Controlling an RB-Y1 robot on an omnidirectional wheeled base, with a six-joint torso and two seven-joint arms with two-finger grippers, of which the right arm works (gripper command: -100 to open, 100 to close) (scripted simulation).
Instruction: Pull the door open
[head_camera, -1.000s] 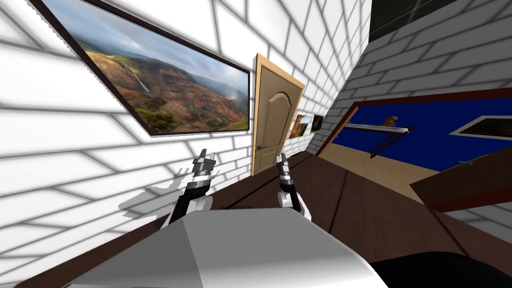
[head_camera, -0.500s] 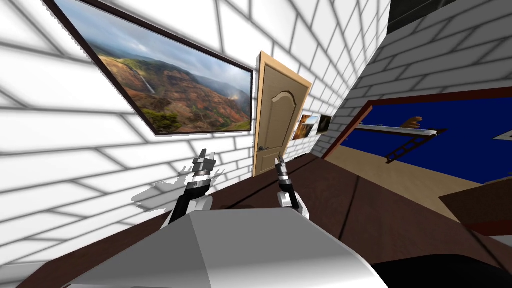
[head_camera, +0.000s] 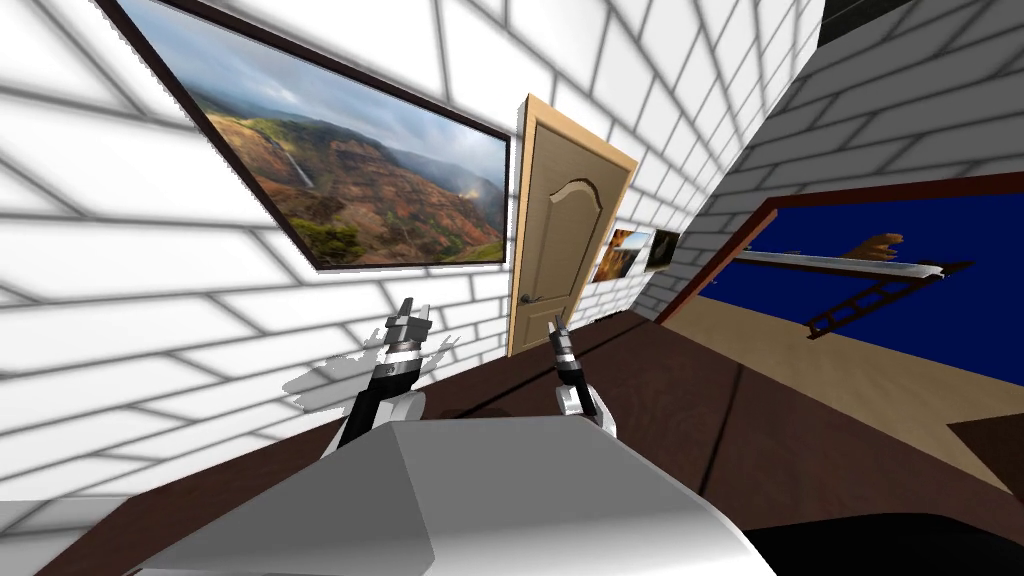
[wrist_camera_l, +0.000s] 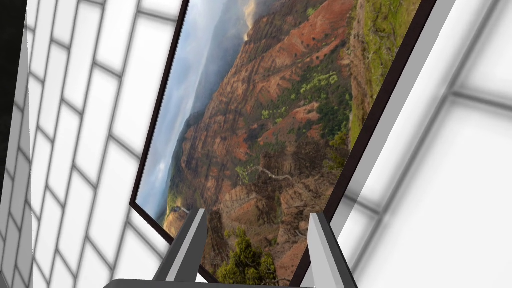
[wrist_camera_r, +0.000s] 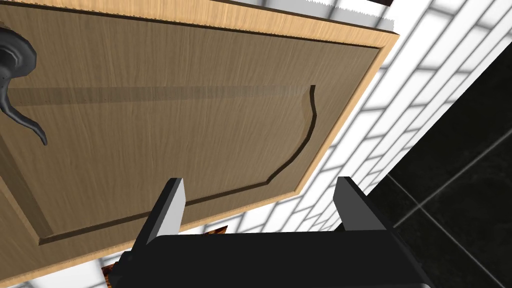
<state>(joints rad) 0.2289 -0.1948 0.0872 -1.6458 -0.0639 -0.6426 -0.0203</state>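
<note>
My right tool (wrist_camera_r: 260, 181) stands wide open, facing the tan door (wrist_camera_r: 150, 125), apart from its dark handle (wrist_camera_r: 17, 85); my left tool (wrist_camera_l: 257, 212) gapes too.

A large dark-framed landscape picture (head_camera: 360, 180) hangs on the white brick wall (head_camera: 120, 290), two small pictures (head_camera: 622, 252) hang farther along it, and beyond the dark brown floor (head_camera: 680, 400) a red-brown framed opening (head_camera: 715, 262) shows a blue wall (head_camera: 900, 310) and a pale shelf (head_camera: 840, 264).
</note>
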